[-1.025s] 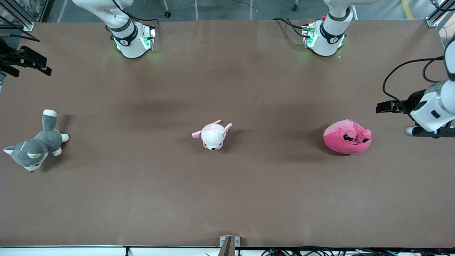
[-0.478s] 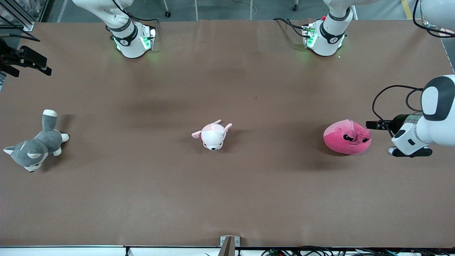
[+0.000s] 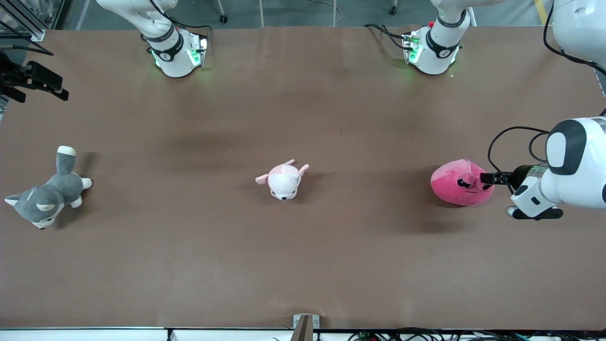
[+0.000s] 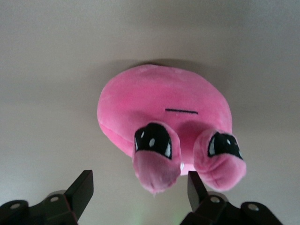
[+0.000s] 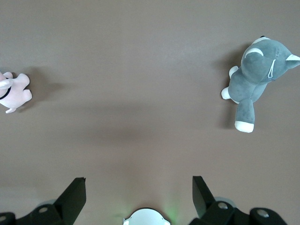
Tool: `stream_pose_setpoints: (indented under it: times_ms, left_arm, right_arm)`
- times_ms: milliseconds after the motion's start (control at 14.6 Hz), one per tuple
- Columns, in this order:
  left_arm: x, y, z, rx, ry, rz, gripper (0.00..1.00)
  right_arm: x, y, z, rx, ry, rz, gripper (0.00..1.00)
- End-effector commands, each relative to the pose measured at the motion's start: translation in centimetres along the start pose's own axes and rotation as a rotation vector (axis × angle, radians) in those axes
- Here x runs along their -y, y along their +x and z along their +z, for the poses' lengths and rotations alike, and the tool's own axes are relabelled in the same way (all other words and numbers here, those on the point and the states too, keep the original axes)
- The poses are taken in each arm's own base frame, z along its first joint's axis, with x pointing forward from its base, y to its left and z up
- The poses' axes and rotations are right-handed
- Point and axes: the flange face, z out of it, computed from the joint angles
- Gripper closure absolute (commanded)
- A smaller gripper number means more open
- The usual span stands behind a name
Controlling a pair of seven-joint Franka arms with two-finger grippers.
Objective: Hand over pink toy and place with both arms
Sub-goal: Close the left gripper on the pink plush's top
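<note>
Pink toy (image 3: 458,185) on table, left claw (image 4: 140,190) spread wide at its face — holding nothing, right claw (image 5: 138,197) spread, empty.

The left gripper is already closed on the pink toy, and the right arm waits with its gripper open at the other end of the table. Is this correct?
Not quite. In the left wrist view, the left gripper is open, its fingers just short of the pink toy and not clamped on it. The rest holds: the right gripper waits open at the right arm's end.

Arms (image 3: 575,166): white shells, black joint bands. Bases (image 3: 177,54) glow green; black cables loop at the left wrist. Grippers black.
</note>
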Motion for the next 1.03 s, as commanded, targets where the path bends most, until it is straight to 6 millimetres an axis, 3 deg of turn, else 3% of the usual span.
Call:
stream_pose_setpoints:
  times_ms: [0,342,547,820,957]
  left_arm:
    - [0.0,1.0,1.1,-0.001,0.015,-0.004,0.16]
    - [-0.4,1.3,1.1,-0.018,0.017,-0.024,0.33]
    - [-0.8,1.3,1.2,-0.017,0.020,-0.017,0.67]
    - [-0.9,1.1,1.1,-0.018,0.012,-0.017,0.85]
    - [-1.3,0.7,-0.3,-0.041,0.015,-0.005,1.00]
  right_arm:
    - [0.2,-0.6,-0.3,-0.005,-0.010,0.002,0.00]
    - [0.2,-0.6,-0.3,-0.005,-0.010,0.002,0.00]
    - [0.2,-0.6,-0.3,-0.005,-0.010,0.002,0.00]
    - [0.2,-0.6,-0.3,-0.005,-0.010,0.002,0.00]
    - [0.2,-0.6,-0.3,-0.005,-0.010,0.002,0.00]
